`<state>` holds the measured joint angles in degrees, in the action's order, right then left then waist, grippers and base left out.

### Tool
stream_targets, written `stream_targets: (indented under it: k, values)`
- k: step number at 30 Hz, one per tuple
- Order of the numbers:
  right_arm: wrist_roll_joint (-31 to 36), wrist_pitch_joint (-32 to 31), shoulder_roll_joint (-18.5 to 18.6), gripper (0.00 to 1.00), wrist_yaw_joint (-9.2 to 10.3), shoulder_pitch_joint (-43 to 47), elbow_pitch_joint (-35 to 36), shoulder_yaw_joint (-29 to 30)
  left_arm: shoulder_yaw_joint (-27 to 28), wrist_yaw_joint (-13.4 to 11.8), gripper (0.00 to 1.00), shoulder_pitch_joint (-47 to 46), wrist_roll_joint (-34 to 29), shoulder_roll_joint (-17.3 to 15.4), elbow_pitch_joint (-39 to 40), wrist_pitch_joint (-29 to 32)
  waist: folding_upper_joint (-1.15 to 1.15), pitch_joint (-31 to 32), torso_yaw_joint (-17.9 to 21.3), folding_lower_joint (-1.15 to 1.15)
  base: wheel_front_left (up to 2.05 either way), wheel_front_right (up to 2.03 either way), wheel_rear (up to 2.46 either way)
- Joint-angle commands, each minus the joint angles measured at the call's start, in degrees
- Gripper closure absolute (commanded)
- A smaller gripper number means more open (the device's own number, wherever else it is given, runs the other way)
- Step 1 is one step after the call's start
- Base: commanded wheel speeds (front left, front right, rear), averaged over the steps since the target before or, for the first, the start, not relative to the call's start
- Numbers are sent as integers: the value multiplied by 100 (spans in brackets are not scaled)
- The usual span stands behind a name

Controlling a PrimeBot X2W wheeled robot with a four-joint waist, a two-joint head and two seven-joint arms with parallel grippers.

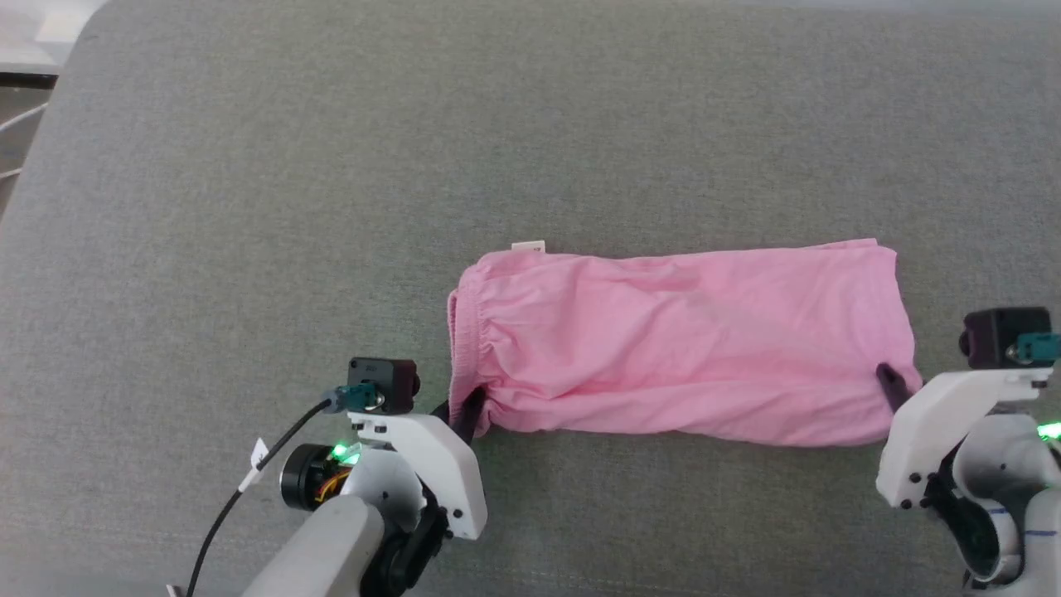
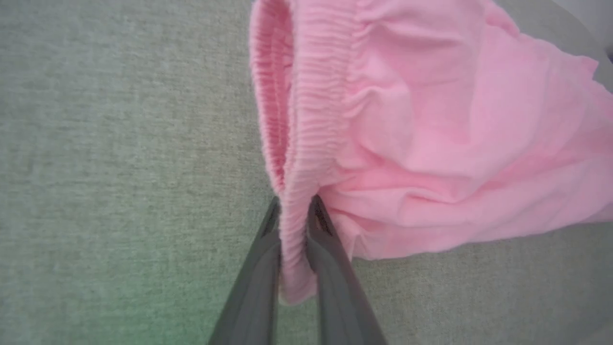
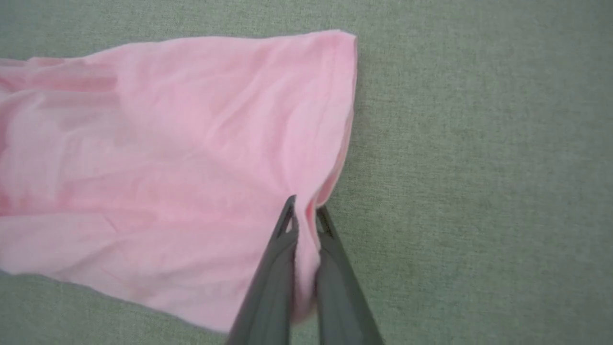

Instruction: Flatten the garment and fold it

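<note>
left hand clamped on garment waistband | right hand clamped on opposite end

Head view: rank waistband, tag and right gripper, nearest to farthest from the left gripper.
1. The waistband, pinched in the left gripper, left end of the garment.
2. The tag, far edge, beyond the waistband.
3. The right gripper, at the right end.
</note>
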<state>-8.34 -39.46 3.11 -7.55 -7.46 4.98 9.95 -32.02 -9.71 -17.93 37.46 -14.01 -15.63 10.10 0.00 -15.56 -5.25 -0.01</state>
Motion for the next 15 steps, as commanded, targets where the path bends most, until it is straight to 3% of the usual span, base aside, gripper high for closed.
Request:
stream_targets:
  k: [1, 5, 6, 7, 8, 15]
  values:
    - [-14, 123, -9, 100, 6, 43, -133, 32, -75, -42, 100, 169, 64, -62, 30, 144, 0, -15, 38, 1, 0, 0, 0]
    - [-83, 466, -20, 98, 6, 42, -715, -6, -121, -57, 100, 269, 122, -204, 290, 422, 0, -10, 52, 1, 0, 0, 0]
    - [-112, 551, -21, 61, 6, 35, -834, -24, -119, -50, 95, 290, 149, -209, 347, 439, 0, 4, 48, 1, 0, 0, 0]
    - [-144, 612, -21, 0, 6, 40, -942, -46, -119, -37, 25, 310, 173, -203, 399, 435, 0, 31, 39, 1, 0, 0, 0]
    - [-181, 682, -21, 0, 6, 44, -1018, -55, -116, -36, 0, 334, 195, -195, 440, 429, 0, 55, 31, 1, 0, 0, 0]
    - [-480, 1492, -23, 0, 6, 228, -960, -9, 12, 11, 0, 506, 222, -182, 675, -59, 0, 360, 5, 1, 0, 0, 0]
